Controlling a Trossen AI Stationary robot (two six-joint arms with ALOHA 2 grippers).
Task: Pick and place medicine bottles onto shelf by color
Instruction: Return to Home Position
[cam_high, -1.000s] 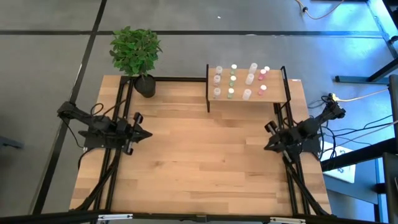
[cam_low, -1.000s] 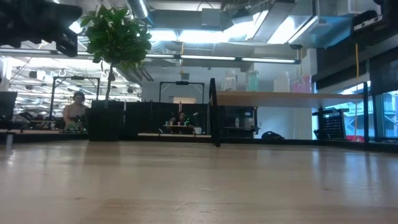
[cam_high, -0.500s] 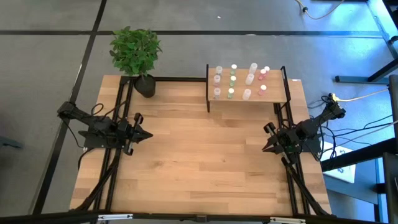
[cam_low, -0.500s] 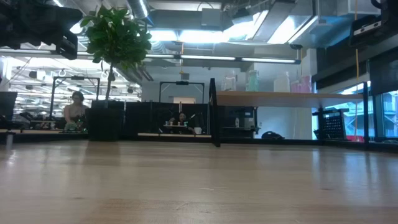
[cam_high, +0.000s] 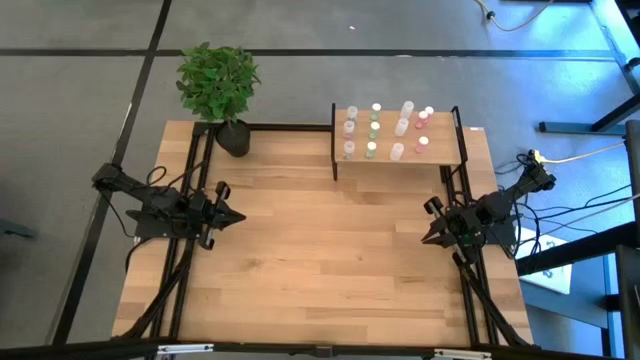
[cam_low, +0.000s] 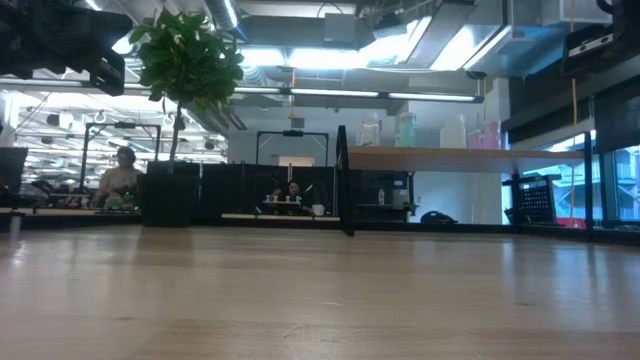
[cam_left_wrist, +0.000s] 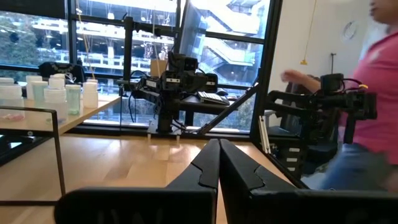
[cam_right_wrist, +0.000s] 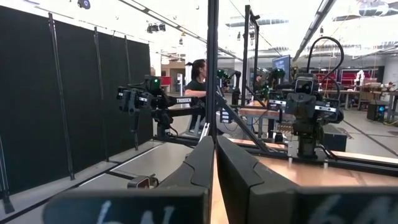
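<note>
The medicine bottles (cam_high: 385, 130) stand upright in rows on the shelf (cam_high: 440, 155), a light-wood platform on black posts at the table's far right. Seen from above, their caps run bluish grey, pale green, white and pink from left to right. The low view shows the shelf (cam_low: 450, 157) with the bottles (cam_low: 405, 128) on top. My left gripper (cam_high: 238, 216) hangs shut over the table's left side, pointing right, far from the shelf. My right gripper (cam_high: 426, 238) hangs shut over the right side, near the shelf's front. In both wrist views the fingers meet with nothing between them (cam_left_wrist: 219, 142) (cam_right_wrist: 214, 138).
A potted plant (cam_high: 218, 85) stands at the table's far left corner. Black frame rails (cam_high: 185, 290) run along both table sides under the arms. The wide wooden middle of the table (cam_high: 320, 250) lies between the grippers. A person in pink (cam_left_wrist: 373, 93) stands beyond the table's right side.
</note>
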